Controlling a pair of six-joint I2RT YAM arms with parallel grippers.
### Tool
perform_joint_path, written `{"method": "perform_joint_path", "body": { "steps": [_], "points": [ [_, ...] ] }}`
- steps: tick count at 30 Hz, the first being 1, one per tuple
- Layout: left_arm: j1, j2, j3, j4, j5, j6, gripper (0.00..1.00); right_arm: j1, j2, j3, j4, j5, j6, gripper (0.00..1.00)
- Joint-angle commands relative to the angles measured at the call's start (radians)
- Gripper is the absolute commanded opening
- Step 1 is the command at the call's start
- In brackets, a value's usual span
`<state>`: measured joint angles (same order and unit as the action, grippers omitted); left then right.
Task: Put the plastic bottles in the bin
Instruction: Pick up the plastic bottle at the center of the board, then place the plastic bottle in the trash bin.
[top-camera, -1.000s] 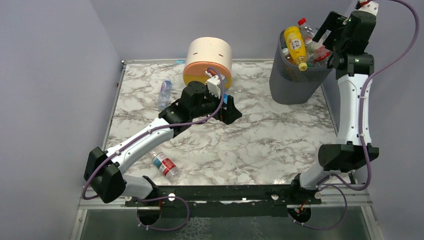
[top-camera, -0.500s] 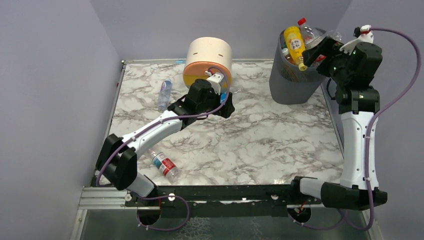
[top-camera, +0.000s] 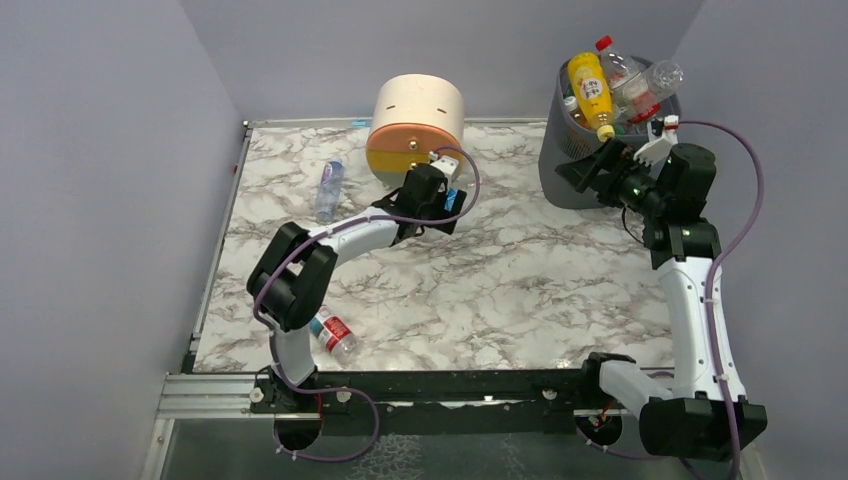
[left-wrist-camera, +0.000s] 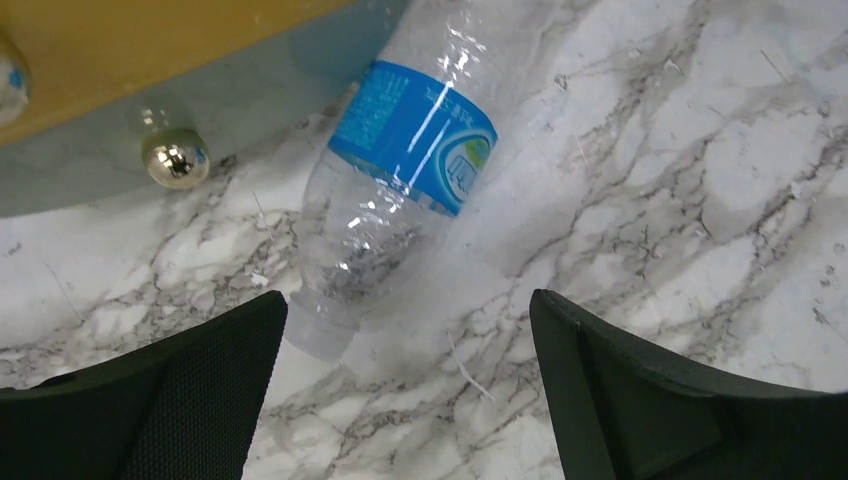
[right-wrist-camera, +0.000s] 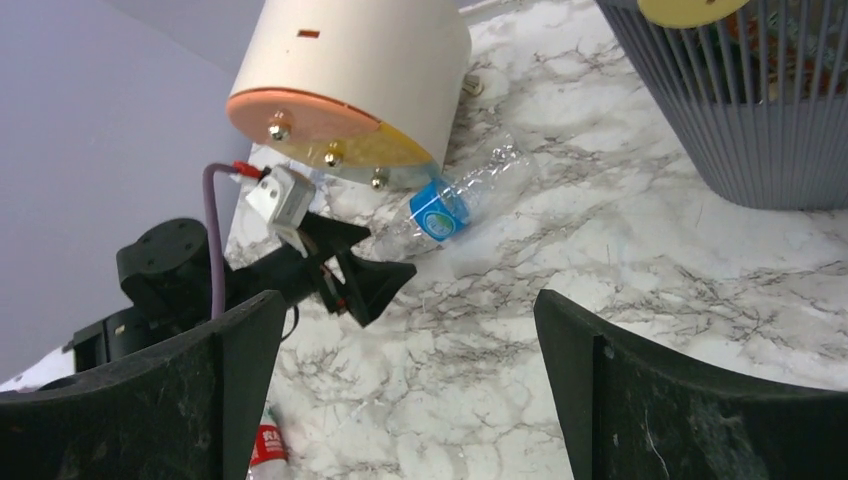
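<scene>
Left fingers (left-wrist-camera: 200, 380) are spread wide, holding nothing. The blue-label bottle (left-wrist-camera: 400, 170) lies on the tabletop (left-wrist-camera: 700, 200) just ahead of them, slanted across the gap. Right fingers (right-wrist-camera: 620, 400), open too, are way farther off.

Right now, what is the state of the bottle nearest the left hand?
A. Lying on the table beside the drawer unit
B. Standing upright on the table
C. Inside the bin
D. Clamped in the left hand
A: the bottle lies on its side on the table, beside the drawer unit, just ahead of the open left hand.
</scene>
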<state>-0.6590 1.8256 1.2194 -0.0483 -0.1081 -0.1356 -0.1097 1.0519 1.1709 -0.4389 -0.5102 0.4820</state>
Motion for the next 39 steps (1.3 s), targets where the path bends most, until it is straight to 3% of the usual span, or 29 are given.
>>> {"method": "perform_joint_path", "body": {
  "steps": [1,12,21,24,31,39],
  "points": [
    [0.002,0.081,0.068,0.067,-0.109,0.097,0.97,0.003,-0.048,-0.063,0.068,-0.081,-0.002,0.97],
    [0.004,0.240,0.111,0.086,-0.040,0.104,0.92,0.004,-0.067,-0.126,0.073,-0.092,-0.010,0.97],
    [0.003,0.131,-0.024,0.101,0.080,-0.054,0.56,0.004,-0.044,-0.152,0.099,-0.095,0.001,0.96],
    [0.002,0.059,-0.099,0.136,0.165,-0.123,0.48,0.004,-0.014,-0.143,0.105,-0.098,0.003,0.96],
    [-0.029,-0.132,-0.248,0.193,0.316,-0.211,0.48,0.005,0.057,-0.170,0.163,-0.141,0.043,0.96],
    [-0.103,-0.323,-0.286,0.213,0.430,-0.250,0.49,0.038,0.130,-0.202,0.256,-0.247,0.124,0.96]
  ]
}}
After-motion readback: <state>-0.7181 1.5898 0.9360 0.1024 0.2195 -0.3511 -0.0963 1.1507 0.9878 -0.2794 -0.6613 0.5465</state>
